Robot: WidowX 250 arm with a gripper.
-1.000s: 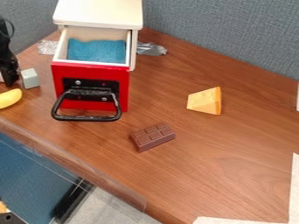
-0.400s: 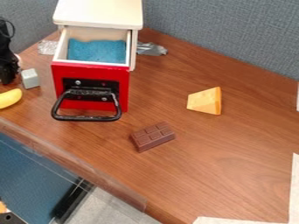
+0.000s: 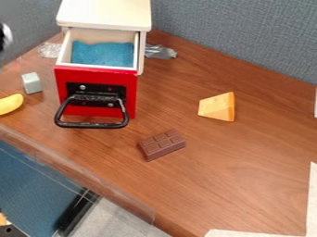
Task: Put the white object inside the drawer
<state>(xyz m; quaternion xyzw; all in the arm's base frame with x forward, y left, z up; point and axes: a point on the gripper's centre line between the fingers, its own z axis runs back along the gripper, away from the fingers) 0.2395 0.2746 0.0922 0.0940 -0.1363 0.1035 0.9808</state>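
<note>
I see only a sliver of my dark arm (image 3: 3, 42) at the view's upper left edge, above the counter (image 3: 248, 152), with a shiny whitish patch on it; I can't tell whether it grips anything. The pale block (image 3: 31, 83), perhaps the white object, sits on the counter near the open red-fronted drawer (image 3: 60, 88), outside it.

Of the robot arm (image 3: 3, 40), a small black part is seen at the left edge of the camera view, in the upper portion. It has a pale, shiny patch (image 3: 7, 34) on the side which is turned into the view. The edge cuts this part, so I cannot say which section of the arm it is, or how exactly it is tilted.
</note>
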